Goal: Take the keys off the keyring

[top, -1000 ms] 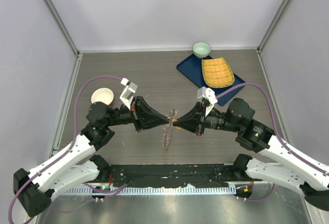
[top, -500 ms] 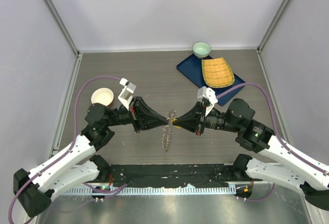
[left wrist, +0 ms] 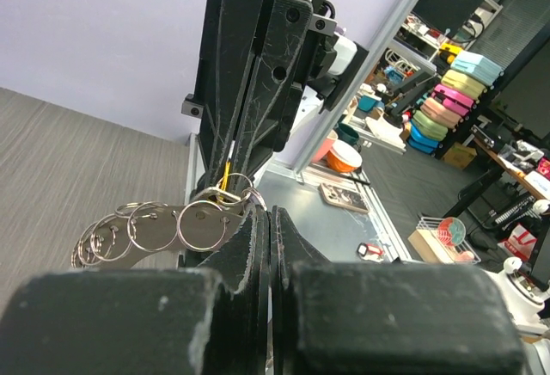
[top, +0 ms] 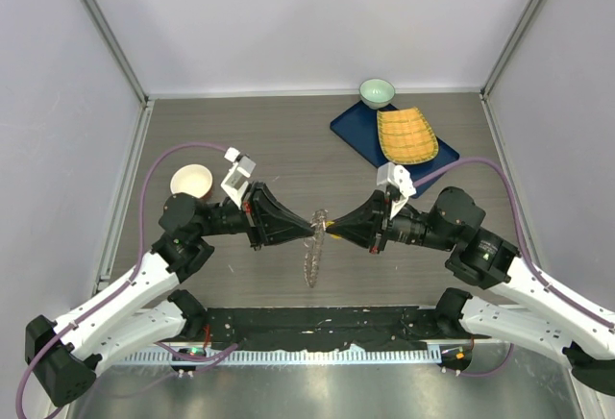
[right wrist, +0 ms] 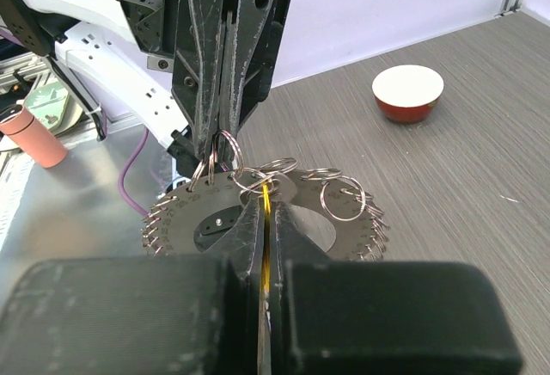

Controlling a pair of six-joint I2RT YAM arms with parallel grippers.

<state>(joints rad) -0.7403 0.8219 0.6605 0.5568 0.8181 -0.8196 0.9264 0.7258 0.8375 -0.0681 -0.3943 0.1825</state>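
Clamped at frame centre by left gripper [top: 315, 224] and right gripper [top: 328, 229]: stiff, light, slippery keyring [right wrist: 223, 213]; probably best pinching keys [right wrist: 159, 224] singly

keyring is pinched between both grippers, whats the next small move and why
Probably draw the right gripper slightly away from the left gripper, to start working one piece off. Both are shut, tip to tip, on the top edge of the keyring, which hangs below them fringed with keys.
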